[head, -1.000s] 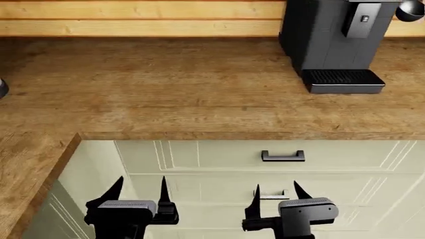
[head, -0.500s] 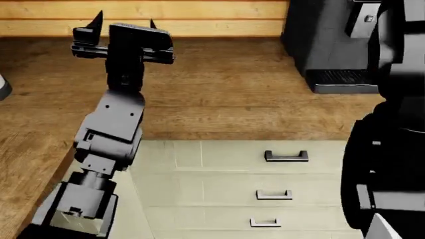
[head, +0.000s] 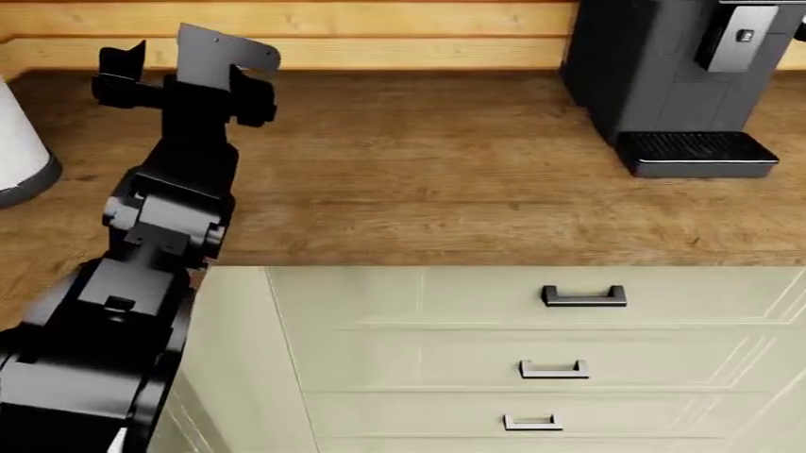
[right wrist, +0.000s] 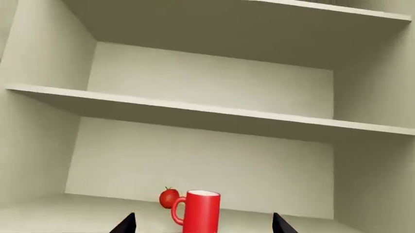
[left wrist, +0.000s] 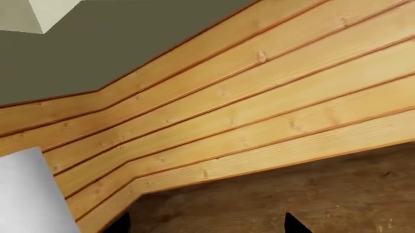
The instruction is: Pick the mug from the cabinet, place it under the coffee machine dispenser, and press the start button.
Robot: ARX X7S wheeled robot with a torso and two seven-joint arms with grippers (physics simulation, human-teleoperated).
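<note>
We're lining up the grab: right gripper (right wrist: 202, 224), tips spread wide and empty, faces the mug (right wrist: 197, 211) bottom-center of the cabinet (right wrist: 207, 116), so next we probably push straight in.

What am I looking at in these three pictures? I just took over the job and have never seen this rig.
It is a wheeled robot with two arms, rendered in a simulator. The head view looks down from the robot's head onto a wooden counter above cream drawers. The left arm is raised over the counter, its gripper near the plank wall. The coffee machine stands at the back right, with the dispenser above the drip tray. A white object sits at the left edge.

The left wrist view looks from that arm at the plank wall; its fingers are apart and hold nothing.

The right wrist view looks into an open cabinet. The mug stands on the bottom shelf with a small red fruit behind it. The right fingers are apart, nothing held yet.
</note>
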